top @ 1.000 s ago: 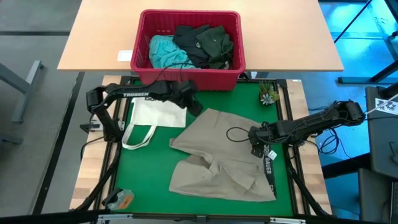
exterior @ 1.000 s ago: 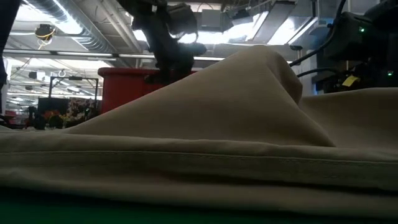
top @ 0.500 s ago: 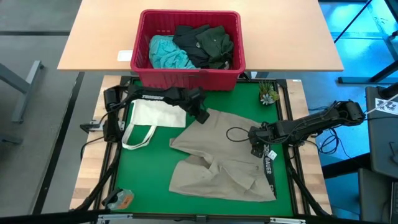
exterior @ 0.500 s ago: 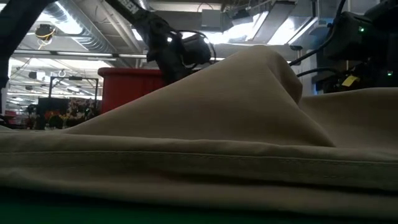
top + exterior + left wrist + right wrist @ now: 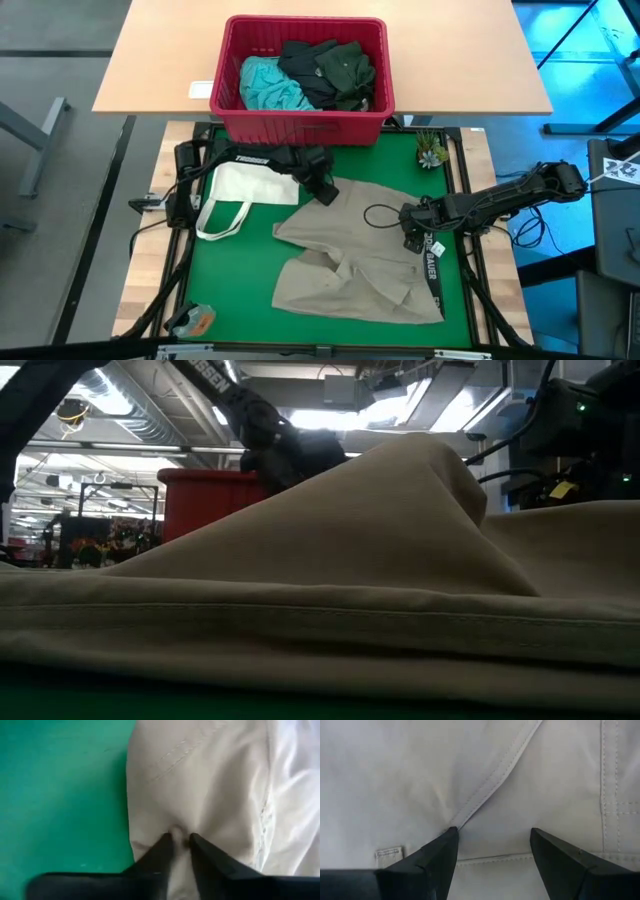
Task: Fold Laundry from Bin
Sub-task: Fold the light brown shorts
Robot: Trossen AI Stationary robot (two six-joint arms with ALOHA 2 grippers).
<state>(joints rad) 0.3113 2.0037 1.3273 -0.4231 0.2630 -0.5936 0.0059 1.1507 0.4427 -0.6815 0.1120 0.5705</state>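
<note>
A khaki-tan garment (image 5: 360,255) lies crumpled on the green mat (image 5: 240,280); in the low view it (image 5: 380,580) fills the foreground. My left gripper (image 5: 326,190) is down at its far left corner, shut on the cloth (image 5: 178,839). Over the garment's right part, my right gripper (image 5: 411,238) points down, open, with seams between its fingertips (image 5: 492,837). The red bin (image 5: 232,105) stands on the wooden table beyond the mat and holds a turquoise garment (image 5: 265,82) and dark ones (image 5: 330,70). My left gripper pinches a small pucker of khaki cloth (image 5: 178,828) between its two fingers, close to the garment's edge by the green mat. The fingers slant down from the table's left and far side. The garment lies on the mat. I cannot tell whether my right gripper's open fingertips touch the cloth.
A white tote bag (image 5: 248,188) lies on the mat just left of my left gripper. A small potted plant (image 5: 432,150) stands at the mat's far right corner. A black strap (image 5: 433,272) lies on the garment's right side. A small object (image 5: 190,320) sits near left.
My left gripper has come down and toward the table's right and near side, from over the tote bag's far edge onto the khaki garment's far left corner, tipping more steeply downward. The garment has not moved.
</note>
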